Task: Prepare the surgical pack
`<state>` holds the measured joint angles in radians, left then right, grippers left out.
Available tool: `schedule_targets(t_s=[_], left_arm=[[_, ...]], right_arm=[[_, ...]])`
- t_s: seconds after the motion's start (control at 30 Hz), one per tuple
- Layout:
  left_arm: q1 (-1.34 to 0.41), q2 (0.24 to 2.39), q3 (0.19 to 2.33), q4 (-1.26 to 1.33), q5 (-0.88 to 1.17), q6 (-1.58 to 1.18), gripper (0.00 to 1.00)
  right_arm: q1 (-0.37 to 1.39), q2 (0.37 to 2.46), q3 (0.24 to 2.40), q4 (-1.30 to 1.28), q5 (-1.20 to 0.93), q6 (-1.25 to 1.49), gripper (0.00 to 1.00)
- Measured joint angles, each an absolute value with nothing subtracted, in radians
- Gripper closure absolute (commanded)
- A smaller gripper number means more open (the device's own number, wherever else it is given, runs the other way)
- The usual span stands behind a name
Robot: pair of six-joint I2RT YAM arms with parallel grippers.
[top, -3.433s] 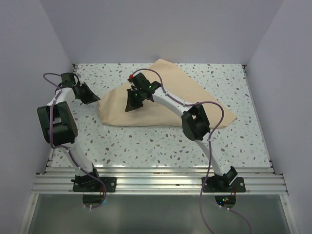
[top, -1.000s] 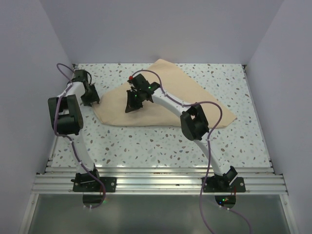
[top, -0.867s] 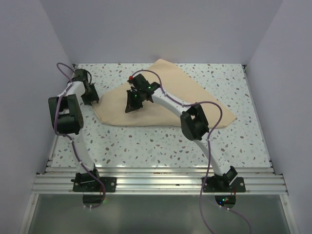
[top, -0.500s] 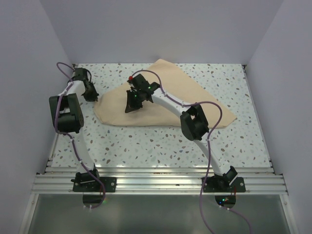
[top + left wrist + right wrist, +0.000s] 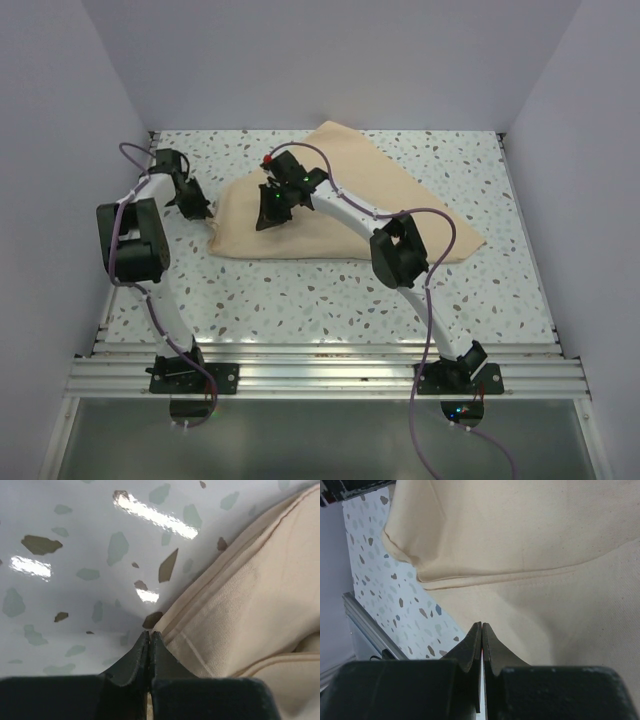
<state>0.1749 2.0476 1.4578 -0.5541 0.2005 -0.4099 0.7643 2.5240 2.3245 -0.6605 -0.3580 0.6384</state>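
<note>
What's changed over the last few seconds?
The left gripper moved in to the cloth's left corner and closed, apparently pinching it. That edge of the cloth has drawn in to the right. The right gripper stayed shut over the cloth's left part, and the rest of the cloth hasn't moved.

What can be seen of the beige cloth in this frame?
The beige cloth is a large, matte woven sheet with stitched hems. It is folded over itself into a rough triangle and lies on the speckled table toward the far side, one corner near the back wall. The left hand, shut, appears to pinch the hem at its left end. The shut right hand points down at its left part; contact is unclear.
</note>
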Motion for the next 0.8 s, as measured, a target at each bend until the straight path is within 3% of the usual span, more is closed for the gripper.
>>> schedule_targets(t_s=[0.8], left_arm=[[0.155,1.912,1.428,-0.556,0.281,-0.479,1.00]], right_arm=[[0.789,2.524,2.324,-0.660,-0.350,0.629,1.00]])
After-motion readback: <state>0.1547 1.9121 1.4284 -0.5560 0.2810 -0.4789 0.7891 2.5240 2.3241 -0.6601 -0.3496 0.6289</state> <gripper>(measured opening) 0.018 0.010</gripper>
